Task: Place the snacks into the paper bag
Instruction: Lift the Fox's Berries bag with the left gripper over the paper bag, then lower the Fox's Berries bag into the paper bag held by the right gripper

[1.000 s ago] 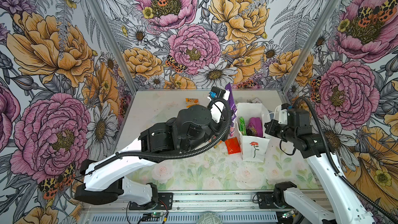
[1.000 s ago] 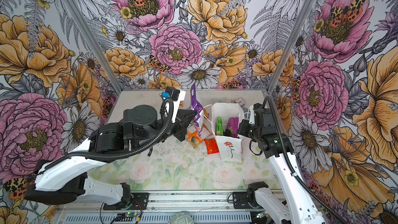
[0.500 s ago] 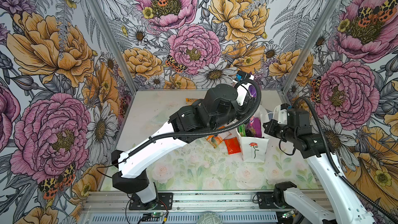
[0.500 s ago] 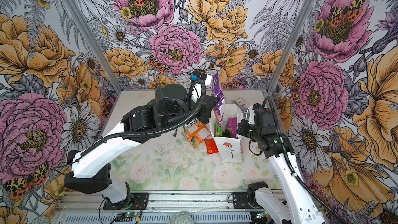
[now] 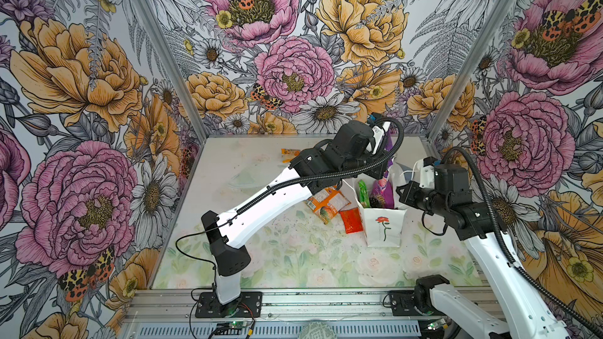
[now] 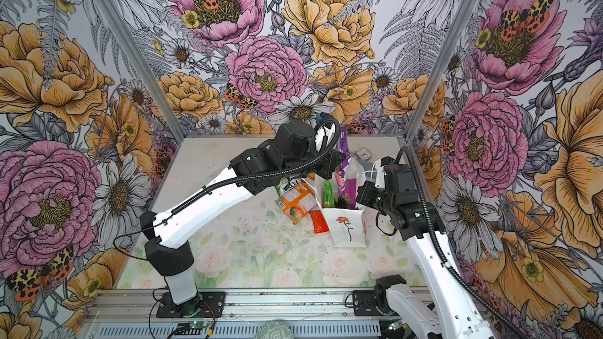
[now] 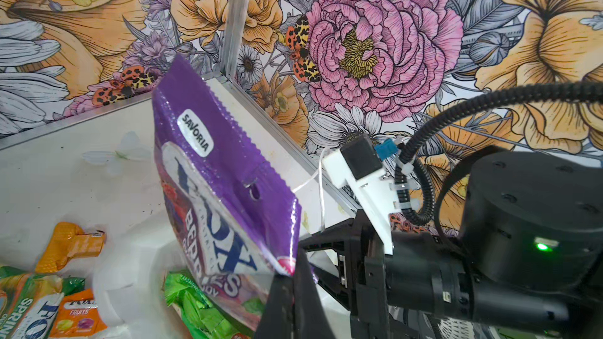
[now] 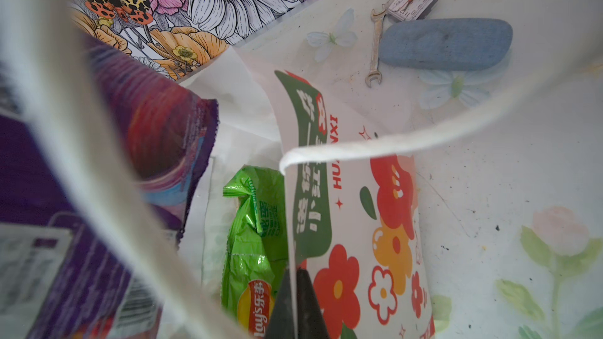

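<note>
Your left gripper point(image 7: 290, 277) is clenched on one corner of the purple packet point(image 7: 222, 187), and the packet sticks out tilted over the 12 o'clock edge of the paper bag point(image 5: 385, 228). The bag stands at about 3 o'clock on the table point(image 5: 228, 256). Your right gripper point(image 8: 295, 288) is pinched tight on the rim of the bag's flower-printed side wall, and I think this holds the mouth open.

Please take care of these dangers. The grip is only at a corner, so the packet can swing or slip out and fall beside the bag. Inside, a green packet point(image 8: 254, 239) already stands upright; the new packet can catch on it or on the rim and stay half out. A white cord handle point(image 8: 424, 132) hangs loose near the mouth and can snag. If you push down hard, the light bag can tip toward the red packet point(image 5: 350, 220) at its 9 o'clock, or the paper can tear at the pinch. The two wrists are near, so they can collide.
</note>
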You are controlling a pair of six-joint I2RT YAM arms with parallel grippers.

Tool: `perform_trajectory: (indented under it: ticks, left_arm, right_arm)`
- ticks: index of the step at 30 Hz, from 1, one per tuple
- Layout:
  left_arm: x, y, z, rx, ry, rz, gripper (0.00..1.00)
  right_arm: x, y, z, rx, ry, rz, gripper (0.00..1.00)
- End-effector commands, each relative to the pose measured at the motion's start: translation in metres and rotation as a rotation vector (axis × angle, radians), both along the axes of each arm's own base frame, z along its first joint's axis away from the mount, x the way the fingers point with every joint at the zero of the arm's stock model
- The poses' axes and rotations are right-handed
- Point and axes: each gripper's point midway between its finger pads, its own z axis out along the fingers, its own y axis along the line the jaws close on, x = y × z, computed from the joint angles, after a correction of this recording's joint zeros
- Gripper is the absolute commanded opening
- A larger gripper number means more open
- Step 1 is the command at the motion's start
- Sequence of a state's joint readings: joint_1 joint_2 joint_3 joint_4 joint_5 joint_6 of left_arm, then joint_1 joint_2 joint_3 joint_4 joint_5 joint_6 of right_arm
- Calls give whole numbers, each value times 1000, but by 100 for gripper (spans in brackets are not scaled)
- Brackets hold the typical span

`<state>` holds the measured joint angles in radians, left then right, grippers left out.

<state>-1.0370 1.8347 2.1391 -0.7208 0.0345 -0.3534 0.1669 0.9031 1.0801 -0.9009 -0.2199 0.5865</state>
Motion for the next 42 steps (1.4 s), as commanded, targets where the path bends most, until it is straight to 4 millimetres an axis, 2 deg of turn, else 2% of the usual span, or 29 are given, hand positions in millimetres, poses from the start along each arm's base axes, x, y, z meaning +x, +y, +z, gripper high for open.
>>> perform_trajectory:
  ticks: [1,8,14,22,27,31,34,36,38,39,42]
  left_arm:
    - [-10,-5,30,-131,-4,-54,0]
    - [-13,-11,10,-173,42,-96,0]
    - [-4,-6,-9,-194,78,-90,0]
    - [6,-8,-47,-144,123,-99,0]
    - [4,-16,-50,-142,142,-120,0]
    - [-7,-29,-51,-133,143,-167,0]
    - [-16,-33,-47,-135,137,-194,0]
    - [-15,-33,-52,-126,143,-190,0]
    - [-14,-32,-61,-111,153,-182,0]
    - [-9,-39,-83,-78,178,-174,0]
    - [-10,-43,-98,-68,208,-186,0]
  right_arm:
    - [8,9,43,63,-154,22,0]
    - [8,10,45,70,-159,24,0]
    - [8,8,45,63,-160,17,0]
    - [9,8,47,65,-163,19,0]
    - [11,9,47,63,-159,19,0]
    - [11,8,49,61,-164,18,0]
    - [10,7,50,57,-170,14,0]
    - [9,5,52,52,-180,6,0]
    - [9,2,54,38,-194,-3,0]
    - [8,1,55,32,-197,-3,0]
    - [8,1,58,26,-202,-1,0]
